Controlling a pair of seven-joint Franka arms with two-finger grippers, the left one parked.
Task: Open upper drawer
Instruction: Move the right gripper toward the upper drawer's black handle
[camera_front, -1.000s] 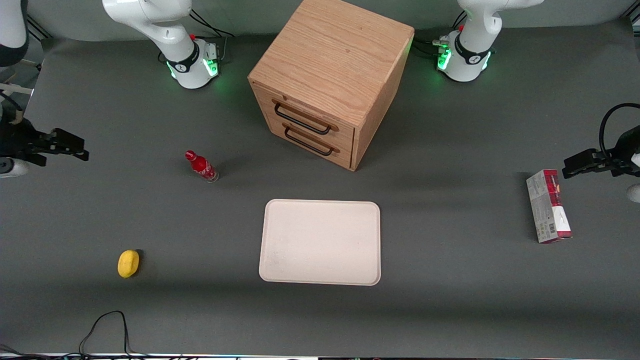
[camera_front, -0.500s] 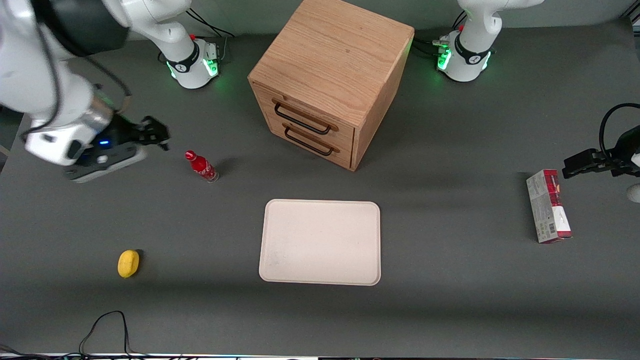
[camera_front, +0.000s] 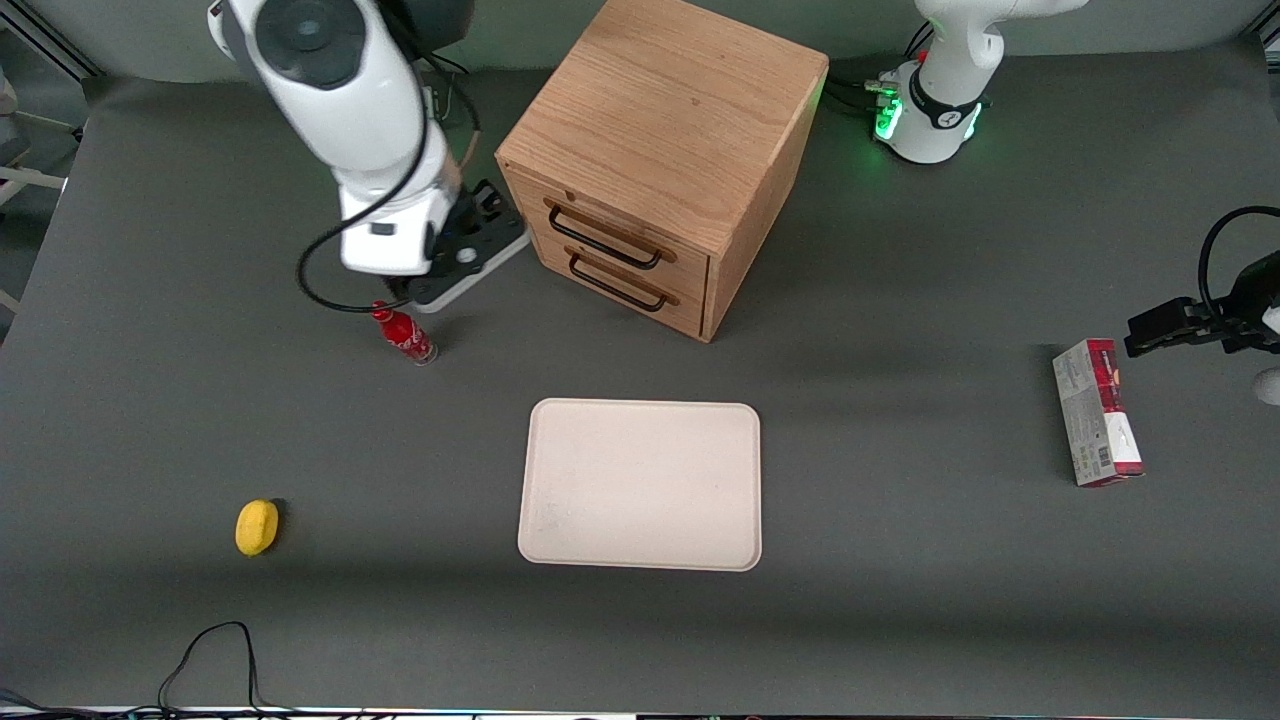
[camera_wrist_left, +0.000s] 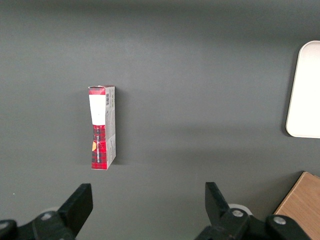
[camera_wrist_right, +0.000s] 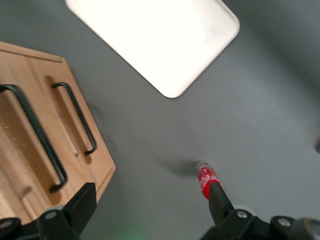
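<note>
I have the gripper (camera_front: 490, 215) hovering with fingers (camera_wrist_right: 82, 200) spread wide, empty, just beside the cabinet (camera_front: 665, 120), off the upper drawer (camera_front: 610, 232) handle's end. That drawer sits shut above the lower drawer (camera_front: 620, 283). A red bottle (camera_front: 404, 333) stands at the gripper's seven o'clock.

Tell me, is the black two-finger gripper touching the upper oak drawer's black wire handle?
Apart. The right wrist view shows the open gripper short of the upper drawer's handle.
</note>
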